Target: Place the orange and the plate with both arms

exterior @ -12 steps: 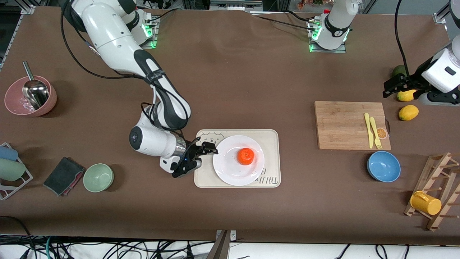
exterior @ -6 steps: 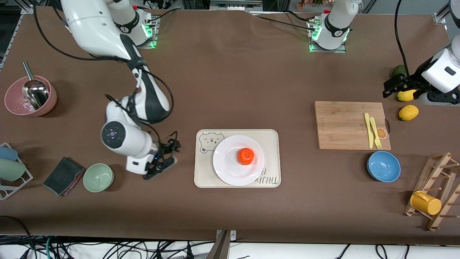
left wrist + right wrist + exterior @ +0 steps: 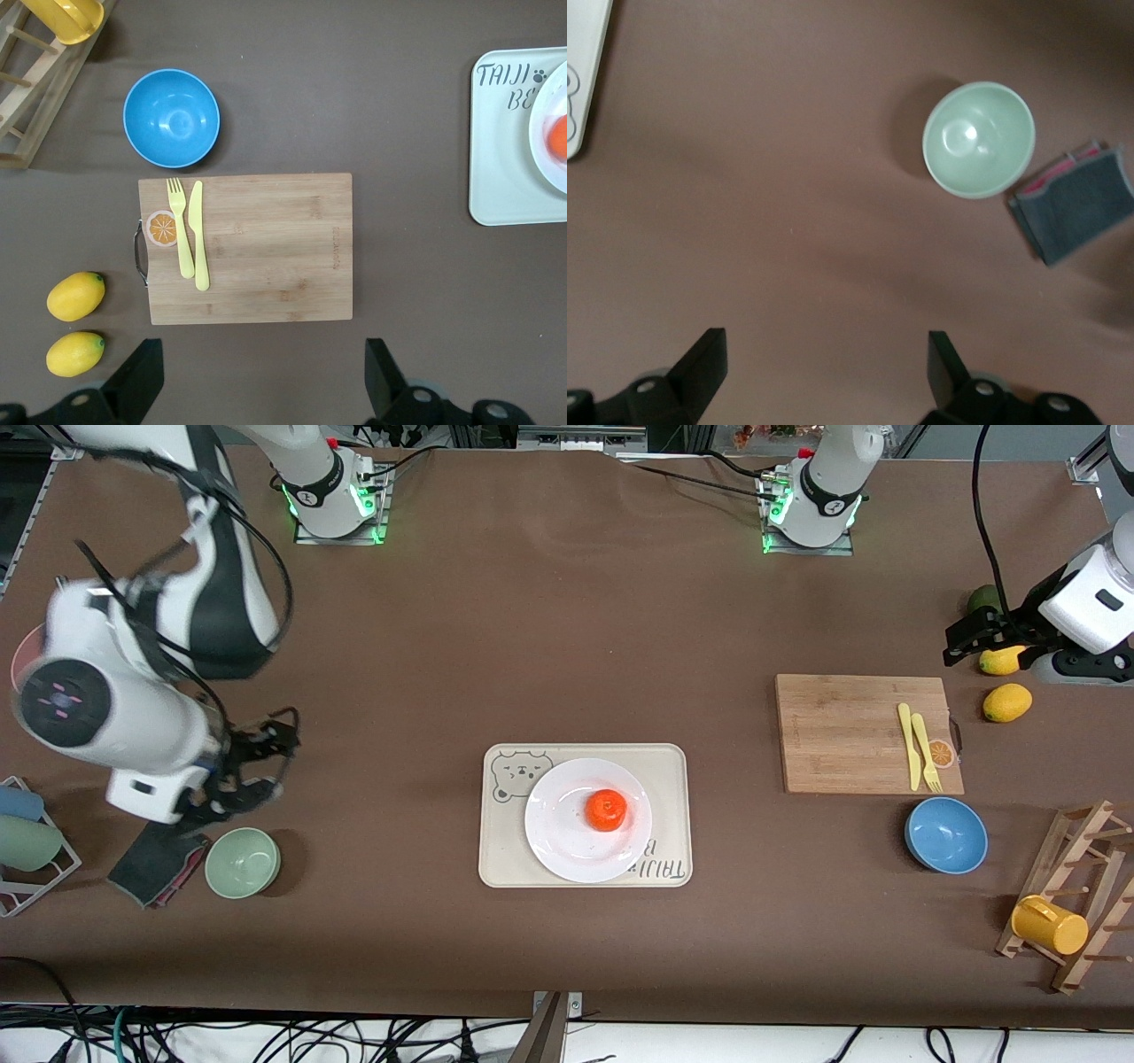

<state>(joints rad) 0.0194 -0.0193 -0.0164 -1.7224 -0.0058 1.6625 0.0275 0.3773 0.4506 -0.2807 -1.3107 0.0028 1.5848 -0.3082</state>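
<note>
A brown cloth-covered table [image 3: 567,646] is seen. The small orange-red mandarin [image 3: 606,810] is sat on the round white glossy plate [image 3: 567,850], itself on a cream rectangular bear-printed tray [image 3: 673,779]. The right gripper [image 3: 257,766] is spread over bare cloth near a pale green bowl [image 3: 243,862]. The left gripper [image 3: 966,638], spread too, is parked by yellow lemons [image 3: 1007,702].

cream tray [image 3: 673,779], wooden cutting board [image 3: 842,731], blue bowl [image 3: 946,835], green bowl [image 3: 243,862]

Bright orange-red orange [image 3: 606,810] on glossy white plate [image 3: 556,841]; cream tray [image 3: 673,815] bears what looks like a bear print
</note>
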